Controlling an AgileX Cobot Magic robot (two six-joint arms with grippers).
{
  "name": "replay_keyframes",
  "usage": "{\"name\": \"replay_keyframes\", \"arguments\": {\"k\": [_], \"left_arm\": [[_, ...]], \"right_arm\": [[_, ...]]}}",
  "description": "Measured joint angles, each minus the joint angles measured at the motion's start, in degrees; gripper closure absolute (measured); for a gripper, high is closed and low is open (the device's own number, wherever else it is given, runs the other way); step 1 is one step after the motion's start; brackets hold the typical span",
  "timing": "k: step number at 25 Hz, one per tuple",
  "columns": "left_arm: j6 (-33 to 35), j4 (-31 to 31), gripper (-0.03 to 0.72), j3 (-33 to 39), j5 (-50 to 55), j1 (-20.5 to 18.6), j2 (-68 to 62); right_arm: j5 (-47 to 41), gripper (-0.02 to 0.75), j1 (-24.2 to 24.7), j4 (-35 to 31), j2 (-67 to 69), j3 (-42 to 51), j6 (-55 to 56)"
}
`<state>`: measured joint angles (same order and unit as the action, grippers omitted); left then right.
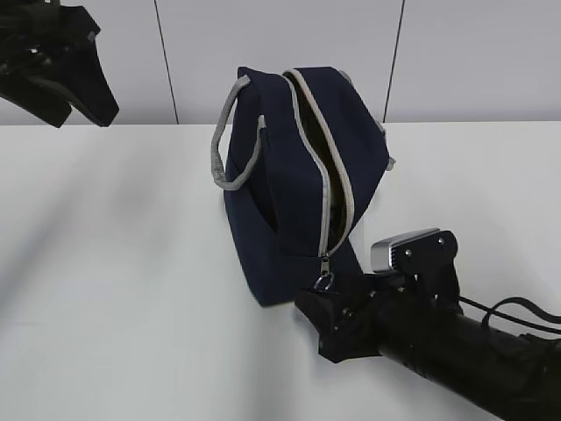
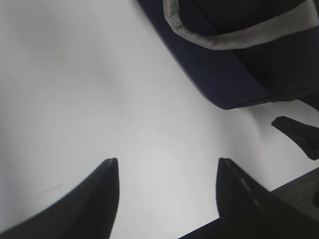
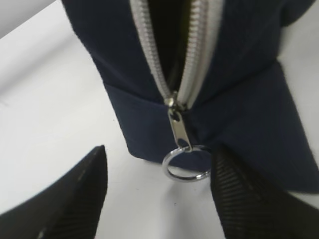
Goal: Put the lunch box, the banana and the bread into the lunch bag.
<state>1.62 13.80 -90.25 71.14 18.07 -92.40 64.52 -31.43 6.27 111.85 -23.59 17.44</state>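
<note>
Zipper work looks unfinished on our navy-blue fabric lunch bag (image 1: 302,184), standing unzipped mid-table, while our right gripper (image 3: 157,194) flanks its ring pull (image 3: 184,164) spread apart, left gripper (image 2: 167,191) likewise spread over bare table, and the banana dimly visible inside the bag.

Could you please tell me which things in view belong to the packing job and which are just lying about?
Part of the job:
- bag, unzipped, standing upright
- ring pull, hanging free between the right gripper's open fingers
- left gripper, open, off the bag

Lying about:
- nothing; only the table. No lunch box or bread in view; the banana shows partly inside the bag.
</note>
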Motion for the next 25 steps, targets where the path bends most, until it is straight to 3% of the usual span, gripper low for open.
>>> {"name": "replay_keyframes", "arguments": {"k": [9, 15, 25], "left_arm": [[0.00, 0.08, 0.226, 0.00, 0.00, 0.00, 0.00], [0.00, 0.13, 0.226, 0.00, 0.00, 0.00, 0.00], [-0.02, 0.13, 0.226, 0.00, 0.00, 0.00, 0.00]], "right_arm": [[-5.26, 0.238, 0.00, 2.53, 0.67, -3.94, 0.00], [-5.62, 0.237, 0.00, 9.91, 0.67, -3.94, 0.00], [-6.78, 0.237, 0.00, 6.76, 0.67, -3.94, 0.00]]}}
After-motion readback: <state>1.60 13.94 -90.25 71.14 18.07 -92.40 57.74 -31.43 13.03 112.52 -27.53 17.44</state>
